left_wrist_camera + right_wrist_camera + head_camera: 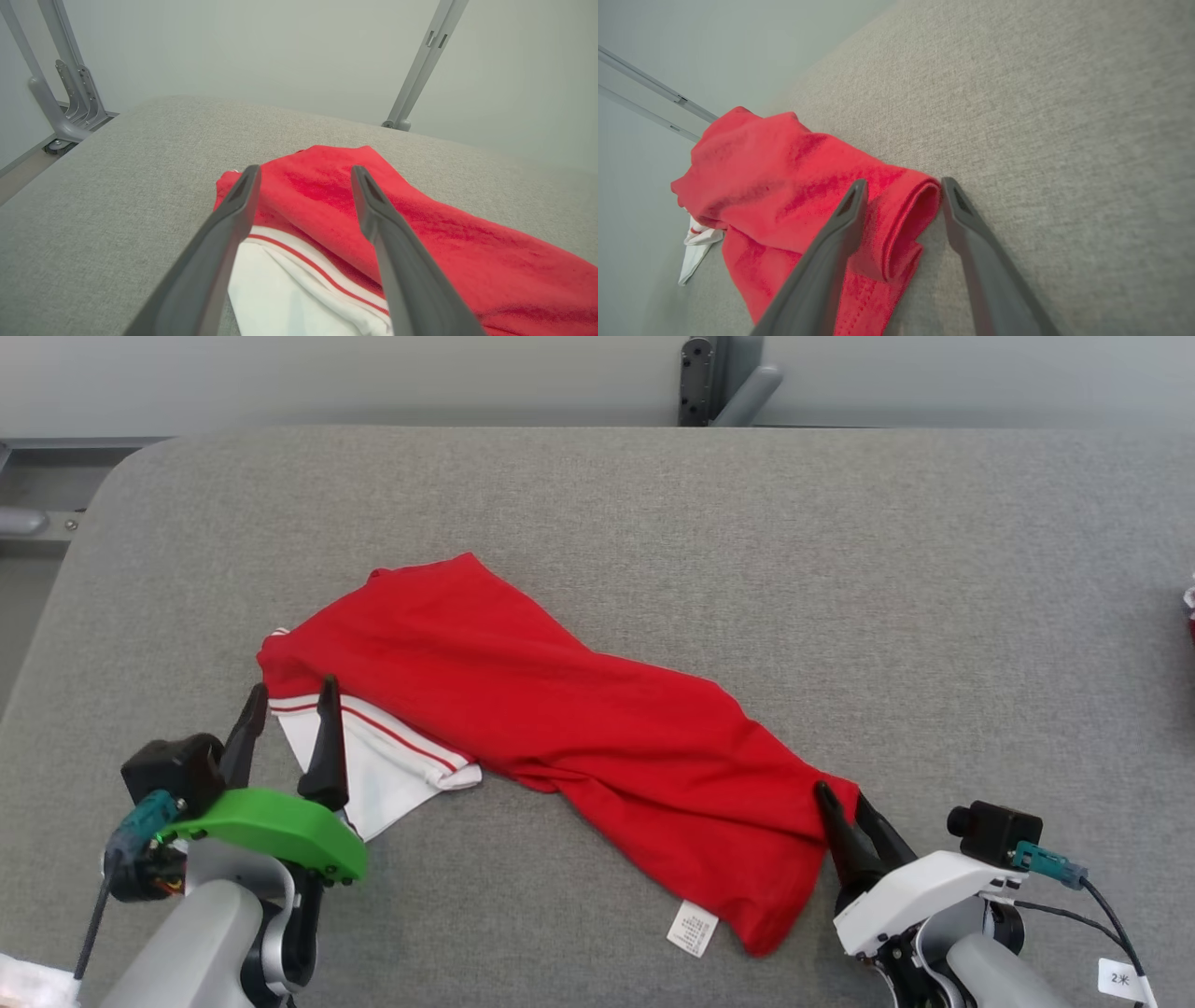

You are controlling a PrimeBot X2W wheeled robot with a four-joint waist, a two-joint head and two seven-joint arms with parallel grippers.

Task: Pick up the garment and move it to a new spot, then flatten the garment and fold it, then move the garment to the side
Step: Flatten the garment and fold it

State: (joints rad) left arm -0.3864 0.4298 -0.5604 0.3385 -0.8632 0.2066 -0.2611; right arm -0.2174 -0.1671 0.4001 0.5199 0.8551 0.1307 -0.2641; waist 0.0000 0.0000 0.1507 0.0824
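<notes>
Nearest the camera, the left gripper (pixel 291 689) stands at the near left of the grey padded table (pixel 840 569). Its 2 dark fingers are spread wide and hold nothing. Their tips rest over the white striped panel (pixel 392 775) at the left end of the red garment (pixel 560 700).

The right gripper (pixel 840 793) stands at the near right, at the opposite end of the cloth. In the right wrist view its jaws are parted on either side of a rolled red hem (pixel 906 205). The fold lies between them, but no pinch on it is visible.

The garment is loosely bunched and lies in the middle of the table. Its long axis runs on a diagonal from far left to near right. A white care label (pixel 692 928) hangs from its near edge, closer to the right gripper.

Key relation: the cloth lies ahead of both grippers and between them, with 1 gripper at each end of the long axis. The left arm is nearer the white panel and the right arm nearer the rolled hem.

Judged stage: flattening, with the garment neither smoothed nor folded yet. The right jaws seem placed to close on the hem. A pull along the diagonal would probably stretch the cloth, though the rolled edge may slip from a shallow grip.
</notes>
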